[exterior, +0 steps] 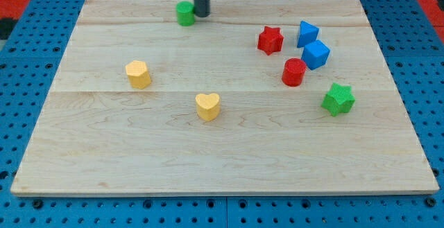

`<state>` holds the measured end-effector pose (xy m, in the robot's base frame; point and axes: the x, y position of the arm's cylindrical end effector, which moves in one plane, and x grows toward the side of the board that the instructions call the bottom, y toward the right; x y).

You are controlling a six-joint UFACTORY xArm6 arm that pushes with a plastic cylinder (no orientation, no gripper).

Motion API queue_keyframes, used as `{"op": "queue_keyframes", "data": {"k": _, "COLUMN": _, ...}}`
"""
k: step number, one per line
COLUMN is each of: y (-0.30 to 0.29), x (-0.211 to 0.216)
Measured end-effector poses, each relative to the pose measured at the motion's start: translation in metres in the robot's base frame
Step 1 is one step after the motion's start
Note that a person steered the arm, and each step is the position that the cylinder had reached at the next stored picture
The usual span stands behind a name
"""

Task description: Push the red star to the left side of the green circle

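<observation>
The red star (270, 40) lies on the wooden board at the upper right. The green circle (185, 13) sits near the board's top edge, left of centre. My tip (201, 14) stands right next to the green circle, on its right side, and looks to be touching it. The red star is well to the right of both, about a hundred pixels from my tip.
A red cylinder (294, 72) lies below the red star. Two blue blocks (308, 33) (316, 54) sit right of the star. A green star (338, 99) is at the right. A yellow hexagon (138, 74) and a yellow heart (207, 107) lie at the left and centre.
</observation>
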<state>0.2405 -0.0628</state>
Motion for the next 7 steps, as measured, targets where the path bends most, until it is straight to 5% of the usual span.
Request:
{"op": "queue_keyframes", "data": {"k": 2, "y": -0.033, "x": -0.001}}
{"op": "queue_keyframes", "data": {"k": 4, "y": 0.026, "x": 0.02}}
{"op": "queue_keyframes", "data": {"k": 6, "y": 0.015, "x": 0.101}}
{"op": "queue_keyframes", "data": {"k": 7, "y": 0.062, "x": 0.102}}
